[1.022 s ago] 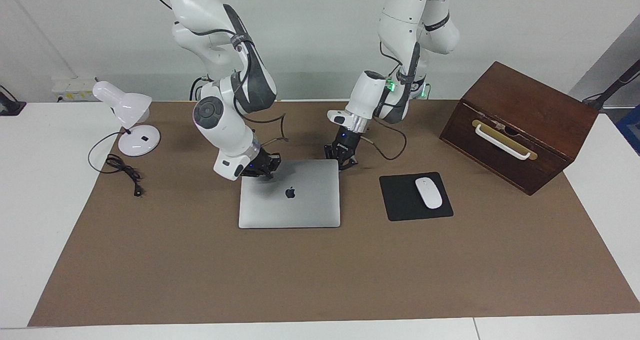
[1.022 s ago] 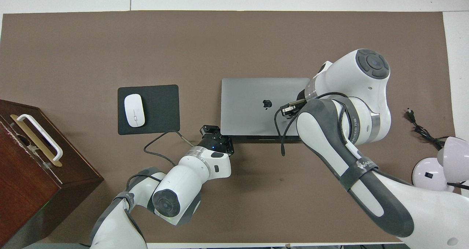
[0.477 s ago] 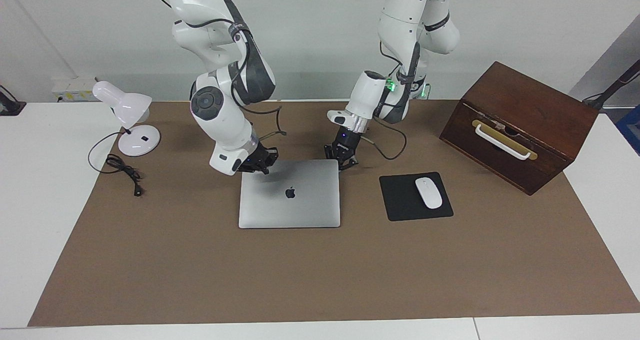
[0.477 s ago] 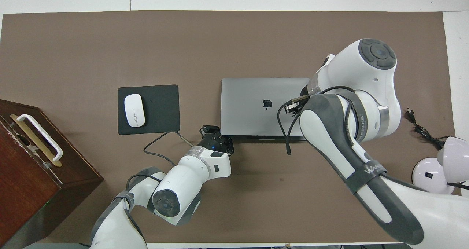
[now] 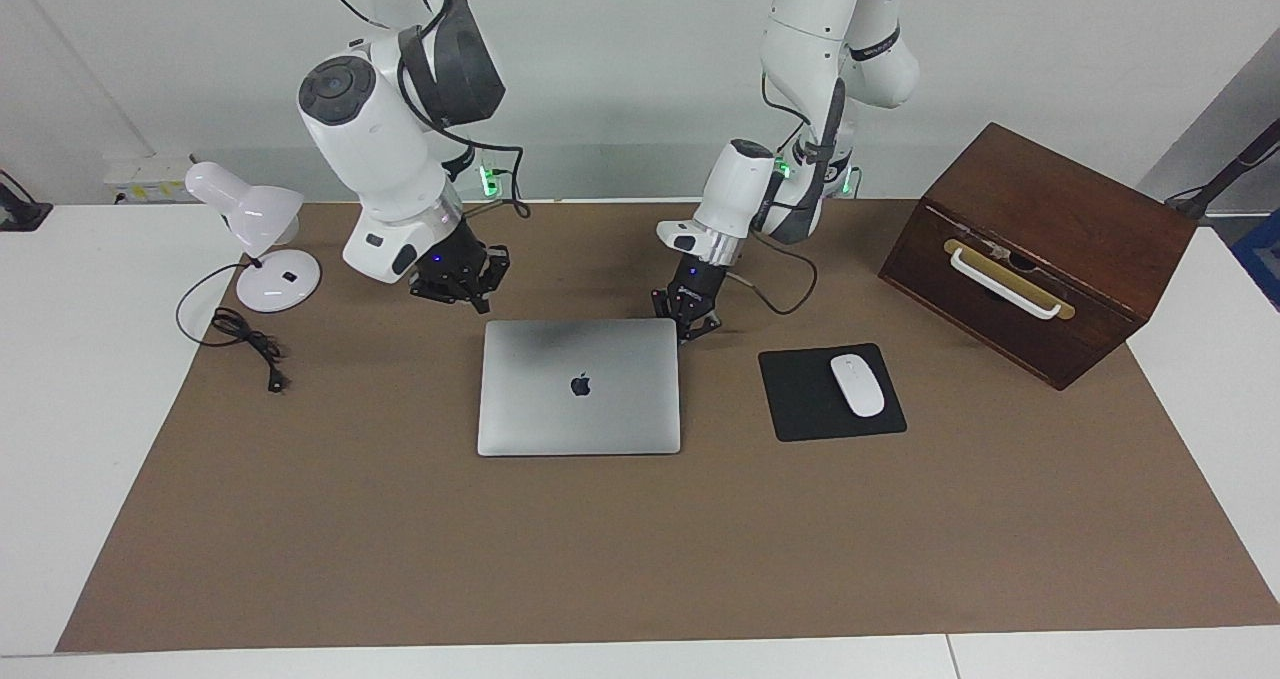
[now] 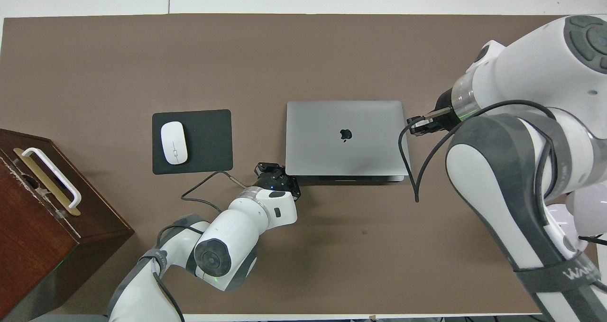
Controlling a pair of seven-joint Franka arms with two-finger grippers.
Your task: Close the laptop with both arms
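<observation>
The silver-grey laptop (image 5: 580,399) (image 6: 344,118) lies on the brown mat with its lid slightly raised at the edge nearest the robots and the apple logo facing up. My left gripper (image 5: 689,327) (image 6: 274,174) is shut and sits low at the laptop's corner nearest the robots, toward the left arm's end of the table. Whether it touches the laptop I cannot tell. My right gripper (image 5: 468,297) (image 6: 413,125) is shut, holds nothing, and hangs raised over the mat beside the laptop's edge at the right arm's end, clear of the lid.
A black mousepad (image 5: 800,404) (image 6: 208,142) with a white mouse (image 5: 858,385) (image 6: 174,142) lies beside the laptop toward the left arm's end. A brown wooden box (image 5: 1040,249) stands past it. A white desk lamp (image 5: 262,229) and its black cable (image 5: 245,344) are at the right arm's end.
The right arm has lifted its gripper off the laptop's lid corner and swung it up and out toward its own end of the table. The left gripper has barely moved.
</observation>
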